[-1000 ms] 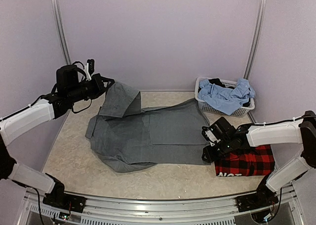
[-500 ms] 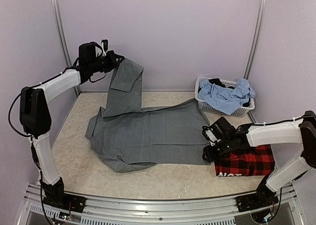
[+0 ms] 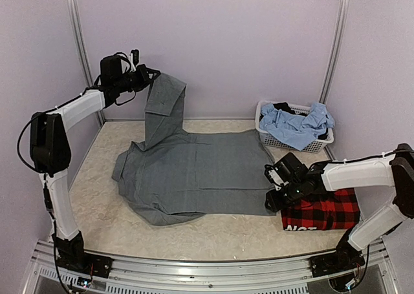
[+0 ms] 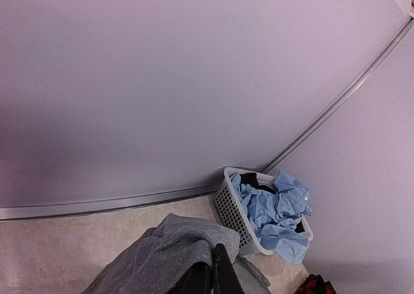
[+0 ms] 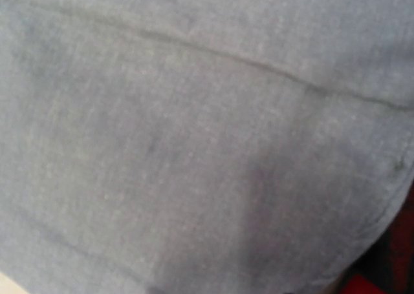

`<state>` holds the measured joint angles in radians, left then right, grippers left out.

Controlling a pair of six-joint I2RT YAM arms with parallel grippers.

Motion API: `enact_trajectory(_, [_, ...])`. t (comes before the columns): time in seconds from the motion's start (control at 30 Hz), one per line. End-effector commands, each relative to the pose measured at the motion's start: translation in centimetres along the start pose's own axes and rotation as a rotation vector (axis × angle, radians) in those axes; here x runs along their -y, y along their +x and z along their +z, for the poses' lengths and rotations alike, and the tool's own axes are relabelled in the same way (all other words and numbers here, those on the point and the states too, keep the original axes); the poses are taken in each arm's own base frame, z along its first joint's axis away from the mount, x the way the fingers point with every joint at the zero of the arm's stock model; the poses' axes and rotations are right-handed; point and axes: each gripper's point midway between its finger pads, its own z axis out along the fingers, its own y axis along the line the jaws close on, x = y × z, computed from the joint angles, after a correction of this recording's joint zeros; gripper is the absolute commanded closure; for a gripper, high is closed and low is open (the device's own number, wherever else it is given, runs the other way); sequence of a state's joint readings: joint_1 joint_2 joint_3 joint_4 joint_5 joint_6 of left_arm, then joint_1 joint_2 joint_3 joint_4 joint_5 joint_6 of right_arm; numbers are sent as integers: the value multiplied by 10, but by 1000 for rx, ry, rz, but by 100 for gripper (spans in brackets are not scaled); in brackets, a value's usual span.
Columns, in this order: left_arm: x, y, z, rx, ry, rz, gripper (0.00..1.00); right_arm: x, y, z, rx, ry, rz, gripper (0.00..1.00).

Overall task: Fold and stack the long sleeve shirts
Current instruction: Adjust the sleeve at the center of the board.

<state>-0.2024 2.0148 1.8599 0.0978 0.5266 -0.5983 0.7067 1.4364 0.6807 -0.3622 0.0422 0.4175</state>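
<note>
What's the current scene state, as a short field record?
left gripper: shut on the grey shirt by its sleeve, raised high
grey shirt: body spread flat on the table, one sleeve lifted
right gripper: low at the grey shirt's right edge; open or shut unclear
plaid shirt: folded, near right, next to the right gripper
basket: far right, holds a blue garment

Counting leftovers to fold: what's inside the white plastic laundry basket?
A crumpled light-blue garment fills the white plastic laundry basket, over something black; anything beneath is hidden.
</note>
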Motion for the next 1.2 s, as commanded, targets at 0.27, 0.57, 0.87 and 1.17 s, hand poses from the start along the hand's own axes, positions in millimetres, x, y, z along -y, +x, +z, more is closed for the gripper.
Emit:
enact_trajectory(0.27, [-7, 42, -1, -112, 86, -9, 100, -8, -10, 6, 1, -9, -11, 55])
enact_trajectory(0.57, [-34, 122, -12, -249, -33, -85, 100, -9, -11, 6, -2, -8, -20, 55])
enact_trajectory(0.87, [-113, 181, -24, -320, -256, -140, 100, -10, -13, 6, -2, -11, -26, 55])
enact_trajectory(1.17, [-168, 176, -15, -283, -334, -180, 100, -8, -8, 5, -2, -13, -8, 55])
